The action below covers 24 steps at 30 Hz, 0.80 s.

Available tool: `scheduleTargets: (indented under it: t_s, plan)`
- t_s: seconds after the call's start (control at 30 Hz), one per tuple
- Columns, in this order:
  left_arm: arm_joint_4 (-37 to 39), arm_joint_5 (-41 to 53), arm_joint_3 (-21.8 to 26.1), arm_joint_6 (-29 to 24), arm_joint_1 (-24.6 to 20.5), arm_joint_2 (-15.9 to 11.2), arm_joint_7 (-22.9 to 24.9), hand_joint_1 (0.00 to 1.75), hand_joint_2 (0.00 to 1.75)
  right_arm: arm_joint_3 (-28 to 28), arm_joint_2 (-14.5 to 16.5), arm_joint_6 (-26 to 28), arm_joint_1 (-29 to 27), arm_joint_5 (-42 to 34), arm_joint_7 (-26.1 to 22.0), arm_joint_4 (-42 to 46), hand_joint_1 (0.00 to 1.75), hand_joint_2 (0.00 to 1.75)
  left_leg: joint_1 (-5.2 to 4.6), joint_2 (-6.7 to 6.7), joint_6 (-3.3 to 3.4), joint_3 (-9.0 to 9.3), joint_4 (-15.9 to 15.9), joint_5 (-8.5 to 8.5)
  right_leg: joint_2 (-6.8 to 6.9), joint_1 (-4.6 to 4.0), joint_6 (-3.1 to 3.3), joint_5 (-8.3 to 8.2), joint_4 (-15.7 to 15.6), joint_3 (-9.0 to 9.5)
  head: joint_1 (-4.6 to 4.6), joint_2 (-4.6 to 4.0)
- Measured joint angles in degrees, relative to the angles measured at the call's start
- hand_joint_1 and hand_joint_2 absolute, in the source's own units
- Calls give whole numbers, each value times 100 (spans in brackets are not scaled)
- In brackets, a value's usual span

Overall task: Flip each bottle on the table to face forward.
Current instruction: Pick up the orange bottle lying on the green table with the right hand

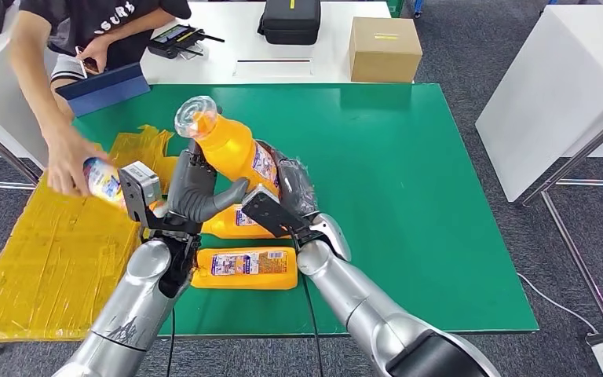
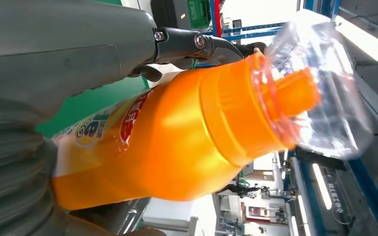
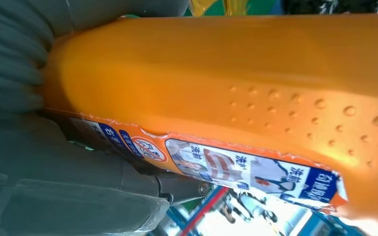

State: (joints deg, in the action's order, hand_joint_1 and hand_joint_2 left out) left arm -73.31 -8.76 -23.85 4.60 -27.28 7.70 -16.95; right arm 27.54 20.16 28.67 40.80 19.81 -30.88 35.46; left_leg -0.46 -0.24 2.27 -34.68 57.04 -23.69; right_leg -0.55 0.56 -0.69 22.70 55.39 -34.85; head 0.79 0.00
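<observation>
Right hand's fingers [image 1: 192, 184] clasp raised bottle [image 1: 232, 145]; two bottles [image 1: 243, 269] lie beneath, person's hand [image 1: 67, 161] nearby.

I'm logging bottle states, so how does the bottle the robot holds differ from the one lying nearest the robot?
The held bottle is lifted and tilted, gripped by the right hand; the near bottle lies flat, untouched, on the green table. Both are orange with printed labels.
</observation>
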Motion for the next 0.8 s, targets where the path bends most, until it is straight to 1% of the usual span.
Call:
scheduleTargets:
  t_s: [0.2, 0.4, 0.57, 0.67, 0.8]
  plan:
    - [109, -91, -58, -8, -90, 15, 16, 0, 175, 315, 35, 422, 83, 154, 75, 15, 175, 175, 0, 0, 0, 0, 0, 0, 0, 0, 0, 0, 0, 0, 0, 0]
    - [201, -207, -81, -15, -175, 42, 19, 0, 175, 709, 38, 981, 135, 430, 322, 31, 175, 175, 0, 0, 0, 0, 0, 0, 0, 0, 0, 0, 0, 0, 0, 0]
    - [229, -246, -89, -28, -188, 42, 24, 0, 175, 887, 38, 1099, 145, 608, 421, 33, 175, 175, 0, 0, 0, 0, 0, 0, 0, 0, 0, 0, 0, 0, -1, 0]
    - [256, -316, -84, -37, -182, 43, 32, 0, 175, 1010, 37, 1146, 155, 853, 623, 44, 175, 175, 0, 0, 0, 0, 0, 0, -1, 0, 0, 0, 0, -1, -1, 0]
    - [283, -391, -49, -40, -155, 43, 36, 0, 175, 1310, 36, 1151, 176, 757, 894, 48, 175, 175, 0, 0, 0, 1, 0, 0, -1, 0, 0, 0, 0, -1, -1, 0]
